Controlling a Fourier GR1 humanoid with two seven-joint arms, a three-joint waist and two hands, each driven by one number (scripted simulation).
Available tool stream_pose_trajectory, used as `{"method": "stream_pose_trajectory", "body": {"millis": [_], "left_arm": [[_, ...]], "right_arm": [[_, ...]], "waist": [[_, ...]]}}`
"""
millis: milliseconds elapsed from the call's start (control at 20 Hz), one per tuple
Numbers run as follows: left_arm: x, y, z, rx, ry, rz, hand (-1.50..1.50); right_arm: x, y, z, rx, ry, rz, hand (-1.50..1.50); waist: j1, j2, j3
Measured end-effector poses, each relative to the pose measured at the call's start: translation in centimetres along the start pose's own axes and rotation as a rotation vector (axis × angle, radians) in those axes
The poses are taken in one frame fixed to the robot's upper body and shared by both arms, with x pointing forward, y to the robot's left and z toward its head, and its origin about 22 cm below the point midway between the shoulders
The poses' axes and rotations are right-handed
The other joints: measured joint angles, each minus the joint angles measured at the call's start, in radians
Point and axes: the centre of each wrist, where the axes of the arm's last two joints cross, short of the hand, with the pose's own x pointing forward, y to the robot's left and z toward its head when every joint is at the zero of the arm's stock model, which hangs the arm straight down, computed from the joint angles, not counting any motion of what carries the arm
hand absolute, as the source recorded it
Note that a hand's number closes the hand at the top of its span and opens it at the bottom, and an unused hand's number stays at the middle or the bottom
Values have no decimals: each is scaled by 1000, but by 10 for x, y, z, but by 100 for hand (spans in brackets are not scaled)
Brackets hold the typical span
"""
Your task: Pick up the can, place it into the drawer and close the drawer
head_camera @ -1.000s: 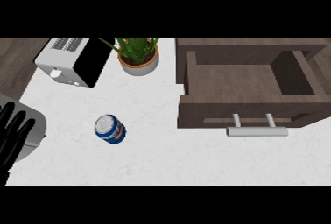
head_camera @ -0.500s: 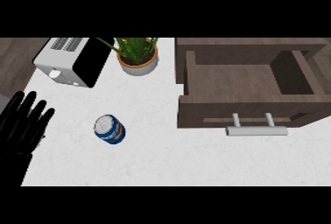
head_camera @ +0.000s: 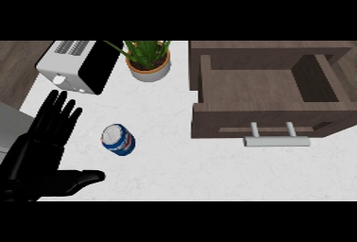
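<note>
- Closest to me, bottom left of the head view, I've got the left hand [head_camera: 38,163]. It's wide open, fingers [head_camera: 59,111] straight and fanned out pointing away from me, thumb [head_camera: 83,178] sticking out to the right. It holds nothing.
- No right hand anywhere in my view, so I can't say a thing about it.
- Just to the right of that open hand is the can [head_camera: 118,139], blue and white with a pale lid. It sits on the white counter [head_camera: 188,170] and looks tilted, lid end toward the far left. It's near the hand's fingers but not touching them; I can see a strip of bare counter between the two.
- Off to the right, well apart from the can, is the drawer [head_camera: 268,92]. It's pulled open, dark brown wood, and I'm looking straight down into the box, with only its bare floor showing.
- The drawer's front panel faces me, with a light metal bar handle [head_camera: 275,141] on two short posts sticking out over the counter.
- Further back, centre-left, there's a potted plant [head_camera: 148,59]: green spiky leaves in a white-grey pot with an orange rim, standing upright just left of the drawer's far corner.
- Far left at the back is a toaster [head_camera: 78,66], white body with a black side, set at an angle, near the plant but apart from it.
- A wood-look strip [head_camera: 21,61] runs along the left past the counter edge.
</note>
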Motion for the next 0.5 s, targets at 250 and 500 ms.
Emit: {"method": "stream_pose_trajectory", "body": {"millis": [250,500], "left_arm": [[-26,-6,-13,19,14,-19,-150],[-46,-3,-25,33,31,-41,-150]], "right_arm": [[-2,-5,7,3,1,4,-150],[4,-5,5,-6,0,-2,-150]], "waist": [[0,0,0],[1,0,0]]}}
